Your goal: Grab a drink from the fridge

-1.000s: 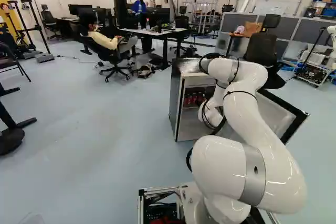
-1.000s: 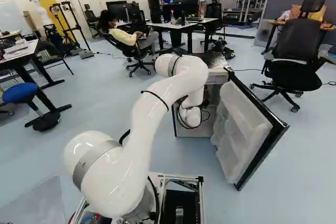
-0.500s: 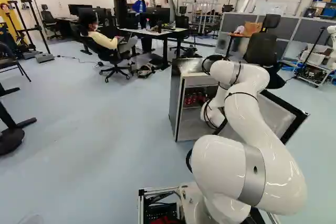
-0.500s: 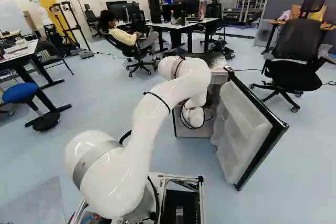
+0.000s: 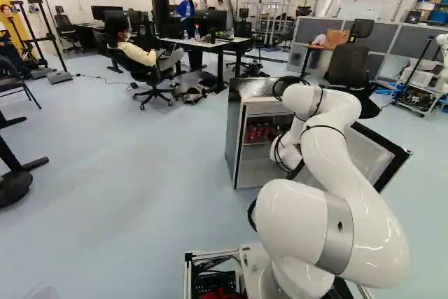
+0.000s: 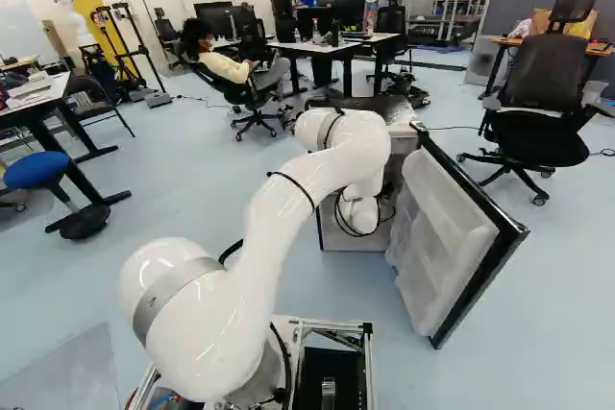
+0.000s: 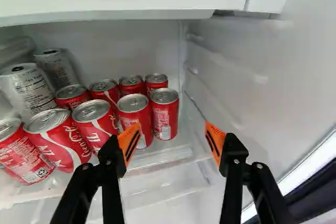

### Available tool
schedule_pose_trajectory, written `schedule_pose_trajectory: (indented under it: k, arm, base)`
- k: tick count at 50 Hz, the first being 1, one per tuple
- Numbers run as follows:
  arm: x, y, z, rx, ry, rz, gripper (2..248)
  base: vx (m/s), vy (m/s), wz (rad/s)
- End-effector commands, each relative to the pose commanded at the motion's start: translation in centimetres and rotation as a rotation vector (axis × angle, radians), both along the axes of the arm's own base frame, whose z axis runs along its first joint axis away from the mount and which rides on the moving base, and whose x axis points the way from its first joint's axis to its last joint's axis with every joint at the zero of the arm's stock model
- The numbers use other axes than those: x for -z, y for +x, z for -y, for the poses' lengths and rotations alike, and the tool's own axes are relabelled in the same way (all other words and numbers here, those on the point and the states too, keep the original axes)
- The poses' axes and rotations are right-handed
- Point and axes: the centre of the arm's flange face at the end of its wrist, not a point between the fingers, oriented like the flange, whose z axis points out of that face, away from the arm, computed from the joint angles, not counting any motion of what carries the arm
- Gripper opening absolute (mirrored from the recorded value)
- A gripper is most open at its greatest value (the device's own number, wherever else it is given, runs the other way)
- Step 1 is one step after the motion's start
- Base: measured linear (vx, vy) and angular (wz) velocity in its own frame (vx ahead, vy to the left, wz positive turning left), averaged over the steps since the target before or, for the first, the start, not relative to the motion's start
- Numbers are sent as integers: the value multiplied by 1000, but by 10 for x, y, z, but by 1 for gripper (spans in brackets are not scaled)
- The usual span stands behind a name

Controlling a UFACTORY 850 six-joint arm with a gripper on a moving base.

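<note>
Red cans (image 7: 97, 121) stand in two rows on a shelf (image 7: 160, 157) inside the fridge (image 5: 236, 138), five in the front row and four behind. We look along the gripper (image 7: 172, 140), taking 12 o'clock as straight ahead: the rows run from about 10 o'clock round to 12, and the end can (image 7: 164, 115) of the front row stands almost at 12. The can beside it (image 7: 135, 109) is nearer 11. Two pale cans (image 7: 26, 87) are behind the red ones at about 10 o'clock. Our gripper's fingers are spread well apart, with nothing between their orange pads (image 7: 131, 139). One finger partly overlaps the front row in our wrist view; we cannot tell whether it touches a can. The side wall (image 7: 231, 72) of the fridge is at 1 o'clock.

From our base, the fridge is near 12 o'clock, its door (image 6: 444, 237) open at about 1. Our arm (image 6: 288, 194) reaches forward, its far end at the fridge's opening.
</note>
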Motion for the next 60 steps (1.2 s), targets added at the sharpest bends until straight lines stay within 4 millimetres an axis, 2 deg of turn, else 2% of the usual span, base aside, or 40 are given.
schedule_pose_trajectory:
  k: [18,60]
  arm:
    - [6,14,8,-1,-16,28,181]
    - [23,46,10,-20,-39,42,181]
  base:
    - [0,0,0]
    - [0,0,0]
